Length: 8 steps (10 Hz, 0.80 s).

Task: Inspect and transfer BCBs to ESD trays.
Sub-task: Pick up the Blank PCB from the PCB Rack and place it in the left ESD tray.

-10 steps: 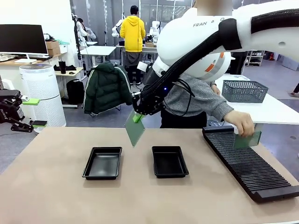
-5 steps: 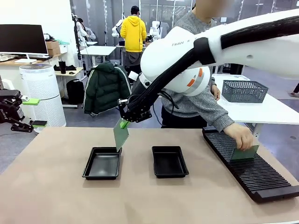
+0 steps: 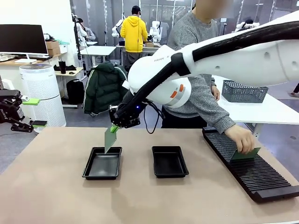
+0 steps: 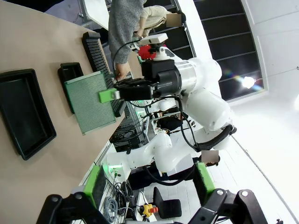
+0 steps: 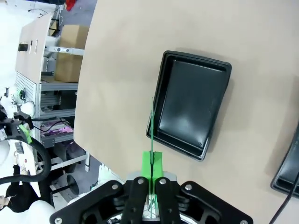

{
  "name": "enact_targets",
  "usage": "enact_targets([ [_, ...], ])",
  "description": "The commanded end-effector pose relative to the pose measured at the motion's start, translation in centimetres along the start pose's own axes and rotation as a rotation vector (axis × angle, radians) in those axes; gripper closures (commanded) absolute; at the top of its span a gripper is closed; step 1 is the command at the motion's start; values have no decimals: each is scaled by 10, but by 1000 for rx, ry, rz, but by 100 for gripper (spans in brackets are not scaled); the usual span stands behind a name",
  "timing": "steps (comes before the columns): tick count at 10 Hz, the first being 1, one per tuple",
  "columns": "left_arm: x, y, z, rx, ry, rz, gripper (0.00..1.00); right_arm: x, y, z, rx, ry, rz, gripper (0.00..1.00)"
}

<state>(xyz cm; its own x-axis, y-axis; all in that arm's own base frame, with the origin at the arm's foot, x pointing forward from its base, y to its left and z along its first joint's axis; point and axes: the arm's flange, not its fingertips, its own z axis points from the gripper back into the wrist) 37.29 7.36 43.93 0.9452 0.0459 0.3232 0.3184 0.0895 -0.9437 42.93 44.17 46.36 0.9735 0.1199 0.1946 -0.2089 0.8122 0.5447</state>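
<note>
- Your left pincer sits off the table's left edge, well apart from the work. Its jaws are spread wide with nothing between them, and the left wrist view shows its green pads standing far apart.
- The left ESD tray lies flat and bare directly below your right pincer.
- Your right pincer is clamped tight on the top edge of a BCB. The board hangs nearly upright beneath the pincer, over the tray's far rim. In the right wrist view you see it edge-on as a thin green line above that rim. You cannot tell whether its lower corner touches the tray.
- The right ESD tray lies near the right pincer, on its right side and lower down, with nothing in it.
- Well to the right of that pincer, the long black rack runs along the table's edge. The person's hand holds a second BCB tilted against the rack's slots.
</note>
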Motion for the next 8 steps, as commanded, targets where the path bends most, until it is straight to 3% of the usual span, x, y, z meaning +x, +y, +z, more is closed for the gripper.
enact_targets([
  [1, 0, -1, 0, -2, 0, 1, 0, 8, 5, -20, 62, 7, 13, 98],
  [6, 0, -1, 0, -2, 0, 1, 0, 19, -8, -56, 92, 38, 28, 98],
  [7, 0, -1, 0, -2, 0, 1, 0, 18, -9, -58, 125, -3, 165, 98],
  [8, 0, -1, 0, -2, 0, 1, 0, 21, -7, -59, 47, 57, 18, 98],
])
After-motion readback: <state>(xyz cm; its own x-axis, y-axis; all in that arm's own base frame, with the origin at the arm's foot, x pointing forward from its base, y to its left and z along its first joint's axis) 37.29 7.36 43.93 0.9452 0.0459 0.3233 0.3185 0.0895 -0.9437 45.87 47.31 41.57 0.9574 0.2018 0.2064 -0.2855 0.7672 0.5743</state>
